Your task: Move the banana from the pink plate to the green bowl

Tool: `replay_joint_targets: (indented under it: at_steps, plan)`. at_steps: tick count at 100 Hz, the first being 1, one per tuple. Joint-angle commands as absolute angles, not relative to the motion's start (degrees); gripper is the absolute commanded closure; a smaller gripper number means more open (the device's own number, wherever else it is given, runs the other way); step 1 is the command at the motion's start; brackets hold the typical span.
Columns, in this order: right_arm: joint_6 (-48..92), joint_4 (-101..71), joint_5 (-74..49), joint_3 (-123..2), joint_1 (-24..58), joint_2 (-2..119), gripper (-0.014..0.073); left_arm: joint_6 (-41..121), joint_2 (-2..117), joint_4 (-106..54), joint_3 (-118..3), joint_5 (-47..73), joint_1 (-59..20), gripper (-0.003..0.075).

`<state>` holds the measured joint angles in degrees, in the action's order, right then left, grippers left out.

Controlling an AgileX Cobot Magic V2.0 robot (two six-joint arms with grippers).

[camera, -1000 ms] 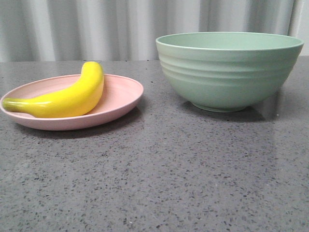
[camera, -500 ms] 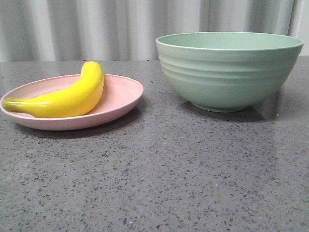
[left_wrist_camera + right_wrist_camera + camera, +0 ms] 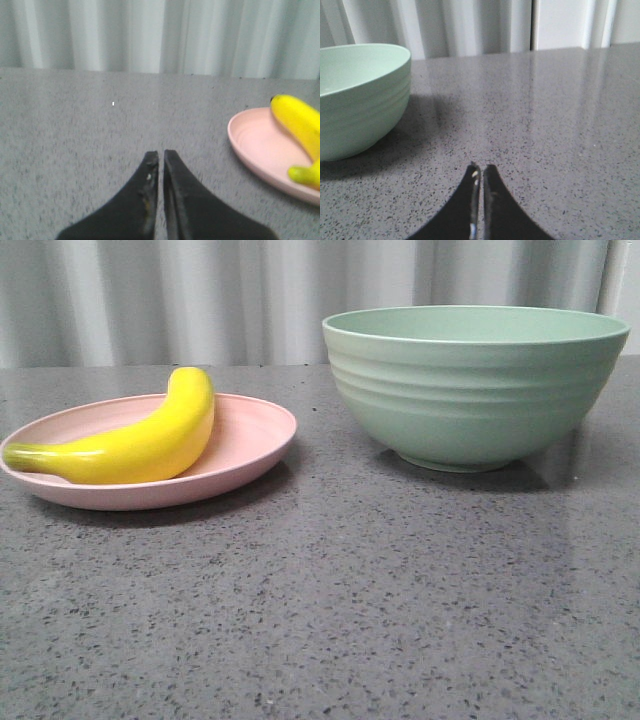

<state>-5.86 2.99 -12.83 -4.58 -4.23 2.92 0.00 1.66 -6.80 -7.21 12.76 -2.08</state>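
The yellow banana (image 3: pixel 140 445) lies on the pink plate (image 3: pixel 250 435) at the left of the table. The green bowl (image 3: pixel 470 385) stands upright to the right of the plate, a gap between them. No gripper shows in the front view. In the left wrist view my left gripper (image 3: pixel 161 156) is shut and empty, low over the table, with the plate (image 3: pixel 255 147) and banana (image 3: pixel 300 120) off to one side of it. In the right wrist view my right gripper (image 3: pixel 480 170) is shut and empty, with the bowl (image 3: pixel 360 95) off to one side.
The table is a grey speckled stone top (image 3: pixel 330 610). A pale pleated curtain (image 3: pixel 200 295) hangs behind its far edge.
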Motion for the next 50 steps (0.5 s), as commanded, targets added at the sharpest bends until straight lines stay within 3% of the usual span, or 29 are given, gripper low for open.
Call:
replay_joint_targets:
  at_steps: [1, 29, 50]
  plan:
    - [-5.57, 3.69, -10.47, -9.55, -4.01, 8.83, 0.0673, 0.0, 5.92, -7.2, -12.57, 10.13, -2.0, 0.0739]
    - [-5.57, 3.29, -10.67, -20.29, -4.01, 26.0, 0.0673, 0.0, 20.68, -7.29, -20.97, 9.16, -2.0, 0.0739]
    - [-5.57, 3.29, -10.32, -21.55, -4.01, 31.86, 0.0673, 0.0, 27.59, -7.41, -22.1, 0.58, -2.15, 0.0704]
